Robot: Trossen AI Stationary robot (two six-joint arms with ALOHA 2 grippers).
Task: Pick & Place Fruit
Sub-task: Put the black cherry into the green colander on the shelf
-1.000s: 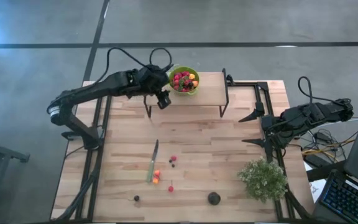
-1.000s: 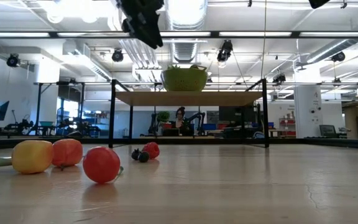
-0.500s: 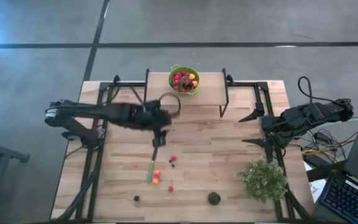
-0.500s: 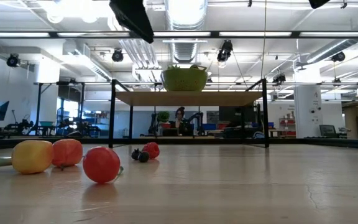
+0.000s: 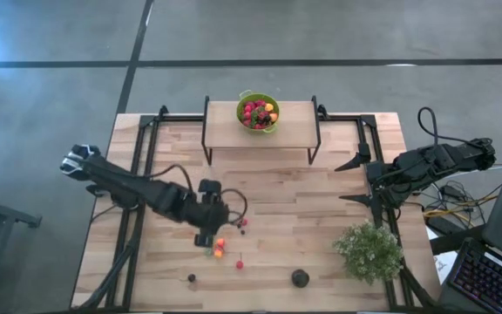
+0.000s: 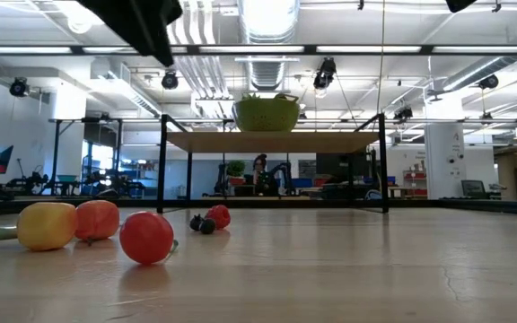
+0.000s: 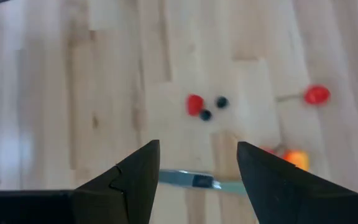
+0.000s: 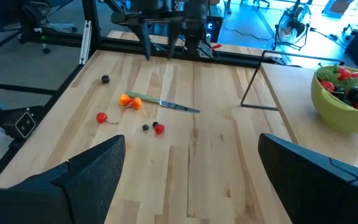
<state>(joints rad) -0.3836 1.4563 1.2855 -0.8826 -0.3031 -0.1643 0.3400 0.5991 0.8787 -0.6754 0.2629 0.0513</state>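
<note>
From the high view, the left gripper (image 5: 206,235) is seen well above the middle of the desk (image 5: 321,187), over the knife (image 5: 208,249) and beside the orange and yellow fruit (image 5: 219,249), while the right gripper (image 5: 358,179) is parked at the desk's right edge near the bushy plant (image 5: 369,251). The green bowl (image 5: 259,112) on the raised shelf (image 5: 295,126) is already heaped with fruit, so much of the job appears done (a fair judgement, not a certainty). Left on the desk are a red berry (image 5: 239,263), a small dark berry (image 5: 192,278), a red-and-dark cluster (image 5: 243,224) and the bigger dark round fruit (image 5: 300,278). In the low view, the yellow piece (image 6: 47,225), an orange-red one (image 6: 97,219) and a red ball (image 6: 146,237) are shown resting untouched. In the left wrist view the fingers (image 7: 135,180) are spread with nothing between them, the knife lying below. In the right wrist view its fingers (image 8: 92,171) are likewise spread wide and empty.
</note>
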